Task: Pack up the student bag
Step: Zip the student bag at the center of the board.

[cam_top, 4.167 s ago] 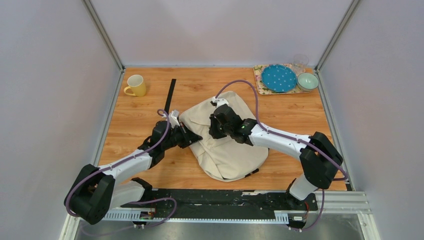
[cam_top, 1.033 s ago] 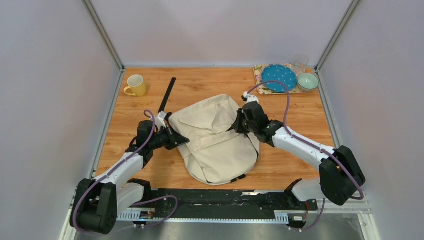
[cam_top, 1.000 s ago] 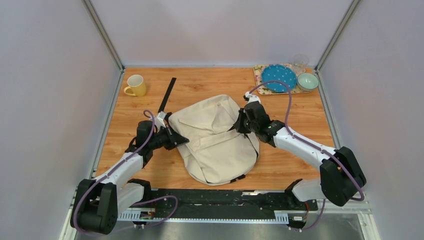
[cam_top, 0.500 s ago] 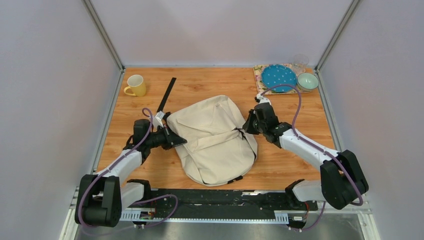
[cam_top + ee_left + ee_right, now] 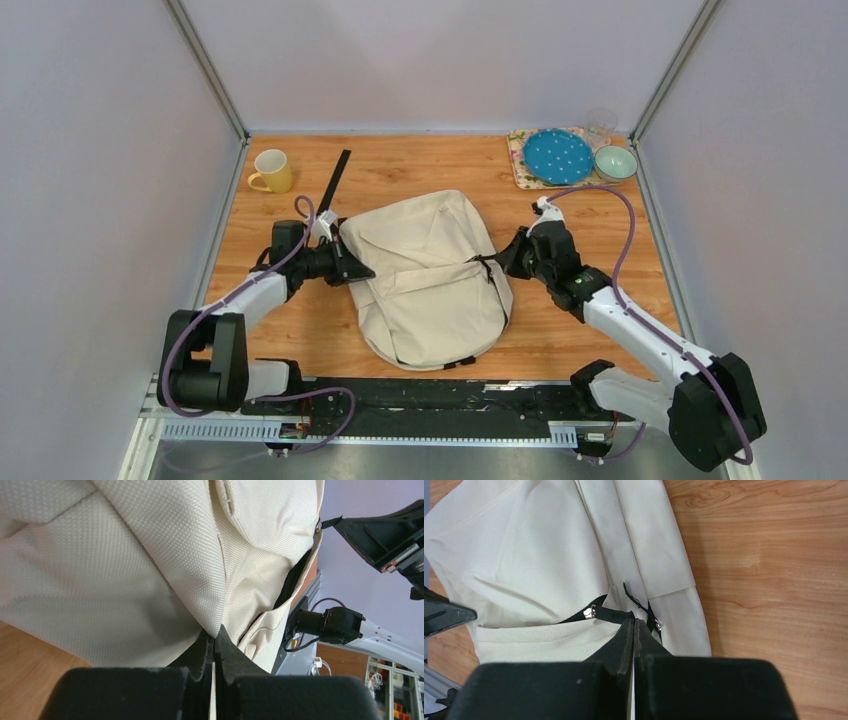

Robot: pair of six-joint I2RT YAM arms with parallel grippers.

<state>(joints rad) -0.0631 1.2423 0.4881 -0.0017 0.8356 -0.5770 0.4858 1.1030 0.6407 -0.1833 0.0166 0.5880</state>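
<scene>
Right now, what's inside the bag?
Only a dark slit shows at the zipper. The cream fabric of the bag covers everything else, so any contents are hidden.

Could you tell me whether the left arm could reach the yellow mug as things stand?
Probably yes: the yellow mug stands on that arm's side, bare wood between them. But the left hand is shut on the edge of the student bag and would have to let go first.
</scene>
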